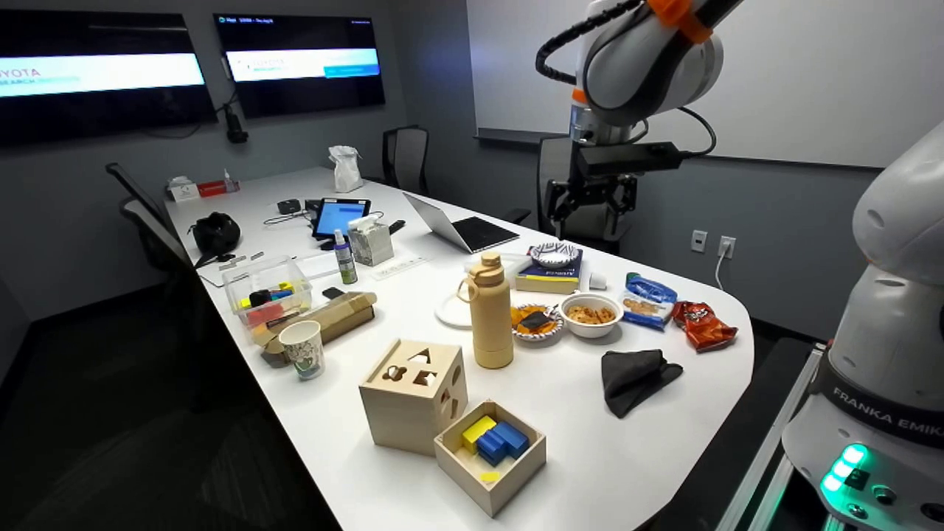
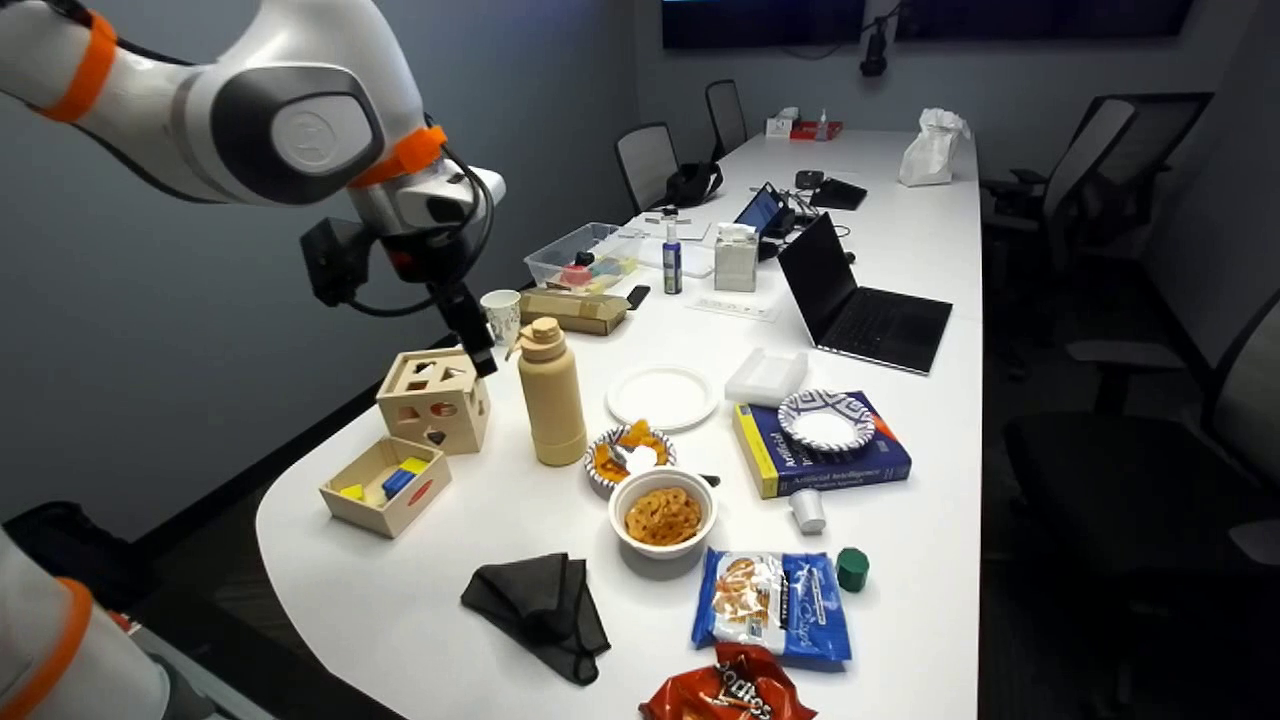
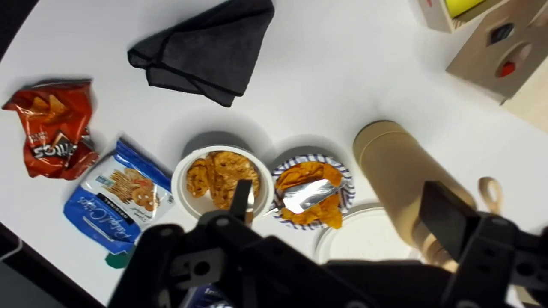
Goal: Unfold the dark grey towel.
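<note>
— How far along are you with the towel (image 1: 636, 380)?

— I'd say none of the unfolding is done. In an exterior view the towel lies folded on the counter (image 1: 590, 472), near the bowl (image 1: 591, 330) but apart from it, on the side toward my base (image 1: 885, 346). My end effector (image 1: 586, 227) hangs in the air, well apart from the bowl, with nothing held.

— Anything to add?

— In an exterior view the bottle (image 2: 553, 400) and the red bag (image 2: 738, 690) sit on opposite sides of the bowl, neither touching the towel, whose top flap lies over layers beneath. My end effector is edge-on here, so this view hides its open gap.

— And the wrist view?

— In the wrist view my fingers (image 3: 447, 218) stand spread wide, pinching nothing; one crosses in front of the bowl along the line of sight. Stacked hems show along the towel's edge facing the bowl.

— So what's left?

— All of it, as I judge: come down beside the bowl, take one layer by its hem, draw it back, then spread the towel flat. That may need more than one pull; how many folds there are, I can't tell.
</note>
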`<state>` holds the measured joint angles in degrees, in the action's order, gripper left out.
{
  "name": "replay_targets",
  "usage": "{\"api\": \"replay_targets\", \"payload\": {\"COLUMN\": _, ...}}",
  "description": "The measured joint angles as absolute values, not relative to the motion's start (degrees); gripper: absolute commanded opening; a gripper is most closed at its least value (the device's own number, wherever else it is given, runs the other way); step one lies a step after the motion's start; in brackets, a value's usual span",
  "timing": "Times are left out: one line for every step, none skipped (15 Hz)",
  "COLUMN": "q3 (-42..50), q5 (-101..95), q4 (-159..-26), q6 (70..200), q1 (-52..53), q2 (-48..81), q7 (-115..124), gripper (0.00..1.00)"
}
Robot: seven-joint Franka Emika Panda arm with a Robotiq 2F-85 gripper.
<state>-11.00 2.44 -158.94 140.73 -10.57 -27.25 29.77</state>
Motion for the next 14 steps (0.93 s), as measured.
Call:
{"api": "replay_targets", "payload": {"q3": -10.66, "q5": 1.51, "q4": -158.95, "q6": 142.38, "q1": -12.37, "q2": -25.13, "q7": 31.19, "gripper": 1.00}}
{"api": "replay_targets", "payload": {"q3": -10.18, "q5": 0.57, "q4": -158.95, "q6": 143.91, "q1": -14.00, "q2": -22.83, "q7": 32.44, "gripper": 1.00}}
{"api": "replay_targets", "payload": {"q3": -9.53, "q5": -0.19, "q4": -158.96, "q6": 145.30, "q1": -15.32, "q2": -20.50, "q7": 33.35, "gripper": 1.00}}
{"api": "replay_targets", "payload": {"q3": -8.64, "q5": -0.78, "q4": -158.96, "q6": 146.59, "q1": -16.27, "q2": -18.09, "q7": 34.02, "gripper": 1.00}}
{"api": "replay_targets", "payload": {"q3": -7.61, "q5": -1.22, "q4": -158.96, "q6": 147.61, "q1": -16.83, "q2": -15.84, "q7": 34.53, "gripper": 1.00}}
{"api": "replay_targets", "payload": {"q3": -6.46, "q5": -1.33, "q4": -158.96, "q6": 148.61, "q1": -17.06, "q2": -13.61, "q7": 34.73, "gripper": 1.00}}
{"api": "replay_targets", "payload": {"q3": -5.23, "q5": -1.33, "q4": -158.95, "q6": 149.58, "q1": -17.08, "q2": -11.42, "q7": 34.74, "gripper": 1.00}}
{"api": "replay_targets", "payload": {"q3": -3.97, "q5": -1.33, "q4": -158.95, "q6": 150.66, "q1": -17.06, "q2": -9.20, "q7": 34.74, "gripper": 1.00}}
{"api": "replay_targets", "payload": {"q3": -2.69, "q5": -1.31, "q4": -158.95, "q6": 151.83, "q1": -16.95, "q2": -7.03, "q7": 34.66, "gripper": 1.00}}
{"api": "replay_targets", "payload": {"q3": -1.37, "q5": -1.09, "q4": -158.95, "q6": 153.11, "q1": -16.77, "q2": -4.82, "q7": 34.36, "gripper": 1.00}}
{"api": "replay_targets", "payload": {"q3": 0.02, "q5": -0.81, "q4": -158.94, "q6": 154.48, "q1": -16.51, "q2": -2.63, "q7": 33.87, "gripper": 1.00}}
{"api": "replay_targets", "payload": {"q3": 1.45, "q5": -0.12, "q4": -158.93, "q6": 155.93, "q1": -16.16, "q2": -0.48, "q7": 32.97, "gripper": 1.00}}
{"api": "replay_targets", "payload": {"q3": 2.70, "q5": 1.27, "q4": -158.93, "q6": 157.30, "q1": -15.83, "q2": 1.50, "q7": 31.56, "gripper": 1.00}}
{"api": "replay_targets", "payload": {"q3": 3.78, "q5": 3.70, "q4": -158.92, "q6": 158.74, "q1": -15.56, "q2": 3.48, "q7": 29.31, "gripper": 1.00}}
